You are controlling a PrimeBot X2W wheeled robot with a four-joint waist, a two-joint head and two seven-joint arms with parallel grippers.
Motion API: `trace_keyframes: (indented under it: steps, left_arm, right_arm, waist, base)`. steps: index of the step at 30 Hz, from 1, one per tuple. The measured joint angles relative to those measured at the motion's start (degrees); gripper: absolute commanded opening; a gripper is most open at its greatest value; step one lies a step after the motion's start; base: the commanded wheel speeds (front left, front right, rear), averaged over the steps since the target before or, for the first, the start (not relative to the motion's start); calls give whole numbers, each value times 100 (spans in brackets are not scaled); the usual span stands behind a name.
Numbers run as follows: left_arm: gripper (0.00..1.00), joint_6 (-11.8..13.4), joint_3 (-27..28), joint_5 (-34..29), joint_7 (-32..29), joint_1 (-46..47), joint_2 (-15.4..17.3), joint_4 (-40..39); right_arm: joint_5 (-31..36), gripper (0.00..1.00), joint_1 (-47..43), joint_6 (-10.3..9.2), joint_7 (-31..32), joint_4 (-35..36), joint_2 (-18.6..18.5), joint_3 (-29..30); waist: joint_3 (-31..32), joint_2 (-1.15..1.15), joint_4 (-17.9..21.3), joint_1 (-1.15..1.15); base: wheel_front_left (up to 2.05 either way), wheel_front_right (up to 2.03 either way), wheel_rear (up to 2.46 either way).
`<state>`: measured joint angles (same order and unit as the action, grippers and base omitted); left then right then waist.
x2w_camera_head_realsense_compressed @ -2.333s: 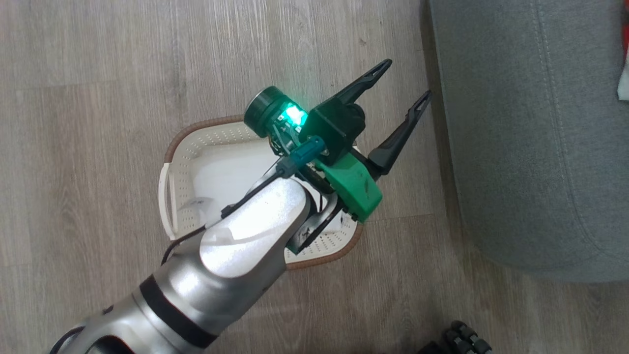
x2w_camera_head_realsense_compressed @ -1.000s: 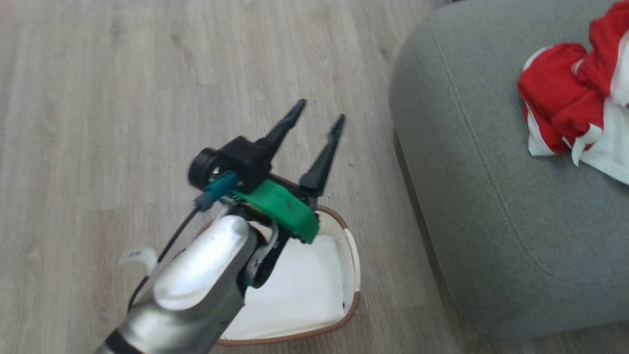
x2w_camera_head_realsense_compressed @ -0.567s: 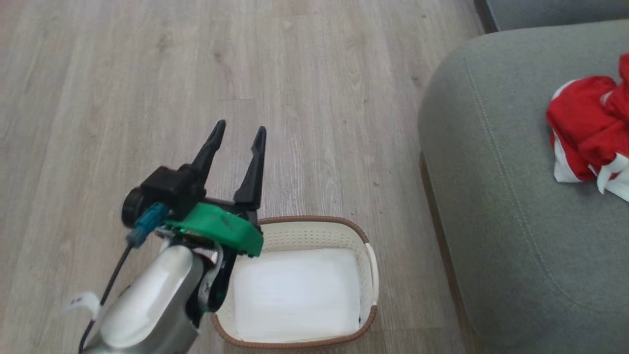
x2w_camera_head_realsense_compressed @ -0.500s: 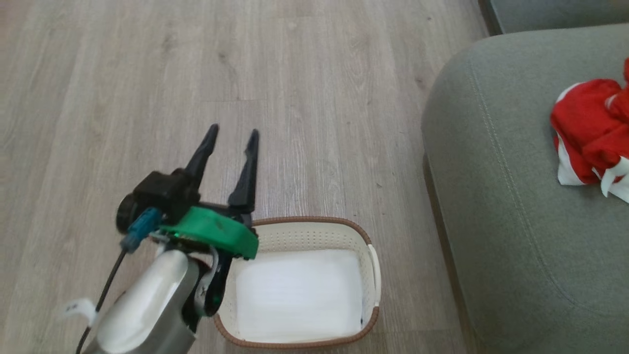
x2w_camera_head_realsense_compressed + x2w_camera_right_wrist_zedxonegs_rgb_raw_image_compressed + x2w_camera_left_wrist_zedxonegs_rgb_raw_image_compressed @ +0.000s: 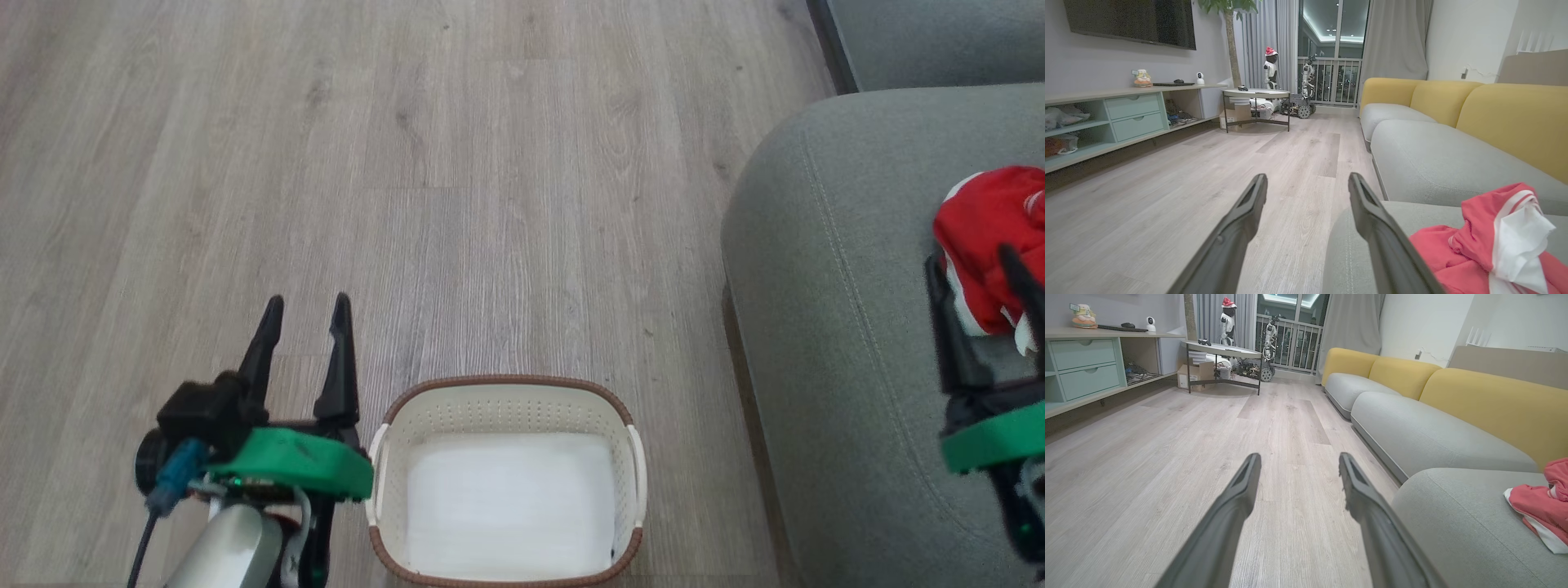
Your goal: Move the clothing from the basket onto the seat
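Down at 6 o'clock in the head view, the basket [image 5: 506,380] sits on the wooden floor [image 5: 490,204], and I see just its smooth white bottom. It looks empty to me. Over at 3 o'clock, the clothing [image 5: 984,216] lies in a soft crumpled heap on the seat [image 5: 841,343], well apart from the basket.

So I think the moving job is done, or very nearly. The next move, I think, is small: take a good look into the basket, then keep both arms off the clothing so nothing gets dragged off.

My left pincer [image 5: 308,300] is at 8 o'clock, just beside the basket, its two long dark fingers spread apart with nothing between. My right pincer [image 5: 971,257] is at 4 o'clock over the seat, close by the clothing, also spread and holding nothing.

The basket is hard cream plastic, oval, full of tiny holes, with a brown woven-look rim. The seat is puffy grey-green cloth with round corners and a stitched line. The clothing is floppy, red and white.
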<state>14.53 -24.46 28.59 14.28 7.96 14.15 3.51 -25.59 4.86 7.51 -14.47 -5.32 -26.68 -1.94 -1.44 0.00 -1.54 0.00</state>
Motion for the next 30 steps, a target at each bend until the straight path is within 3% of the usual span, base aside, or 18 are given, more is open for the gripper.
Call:
trace_keyframes:
  steps: [5,12,21,30]
  left_arm:
    - [100,-288,270,-333,1,-298,-181,85]
    - [100,-682,725,-680,1,-477,-476,475]
    - [100,-1095,1225,-1081,1,-565,-823,680]
    - [100,-1338,1475,-1361,0,-564,-1020,781]
  right_arm:
    - [308,100,-296,-1,0,188,516,183]
    - [454,100,-481,-1,0,227,898,256]
    - [491,100,-597,-1,0,230,1032,132]
    - [487,100,-595,-1,0,223,1033,34]
  waist:
    - [31,0,-23,0]
    - [45,0,-42,0]
    - [-2,0,2,0]
    - [0,0,25,0]
  base:
    - [0,0,0]
    - [0,0,0]
    - [0,0,0]
    - [0,0,0]
